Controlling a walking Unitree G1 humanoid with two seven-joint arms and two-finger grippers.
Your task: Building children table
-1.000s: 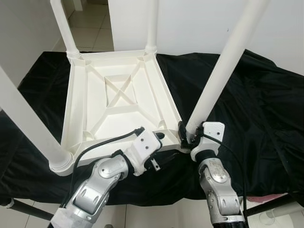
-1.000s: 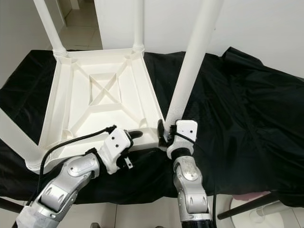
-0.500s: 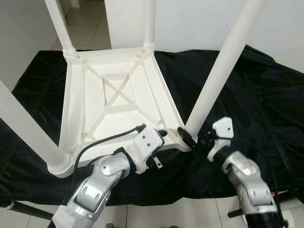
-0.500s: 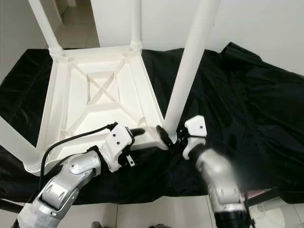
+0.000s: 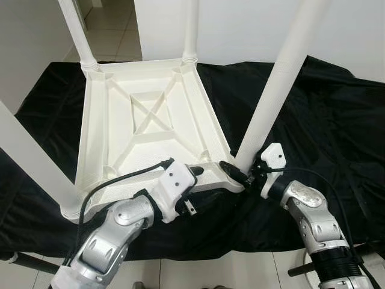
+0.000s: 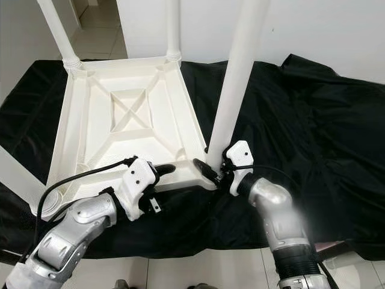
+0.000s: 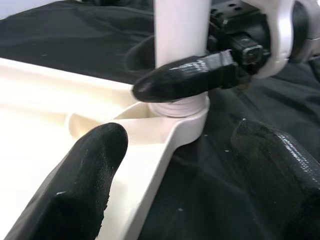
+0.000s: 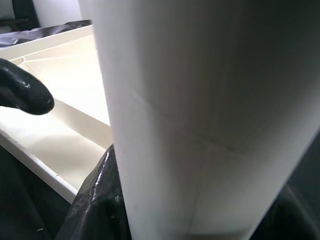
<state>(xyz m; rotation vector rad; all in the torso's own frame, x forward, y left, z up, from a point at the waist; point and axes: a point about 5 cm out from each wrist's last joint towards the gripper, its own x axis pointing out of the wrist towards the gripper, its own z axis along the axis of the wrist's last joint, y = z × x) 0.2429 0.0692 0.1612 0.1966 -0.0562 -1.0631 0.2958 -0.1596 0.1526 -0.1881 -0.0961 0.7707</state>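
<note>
Right end effector [image 5: 240, 174] is clamped around the foot of the near right leg [image 5: 278, 81], one black finger [image 7: 192, 74] wrapping the front of the white tube just above its socket [image 7: 181, 107], the other tucked behind it. In the right wrist view the leg sits snug between the two fingers, so that is a firm hold.

Left end effector [image 5: 195, 173] sits at the near edge of the children's table [image 5: 147, 120], fingers spread apart and holding nothing: one fingertip [image 7: 80, 187] rests over the rim inside the frame, the other [image 7: 275, 172] hangs outside above the black cloth [image 5: 325, 114].

The table lies upside down on that cloth, its ribbed underside facing up with a cross brace in the middle. Three more legs stand in their corner sockets: far left leg [image 5: 77, 30], far right leg [image 5: 191, 27] and near left leg [image 5: 33, 162]. Pale tiled floor [image 5: 114, 36] shows beyond the table, and a white wall [image 5: 240, 27] rises behind it.
</note>
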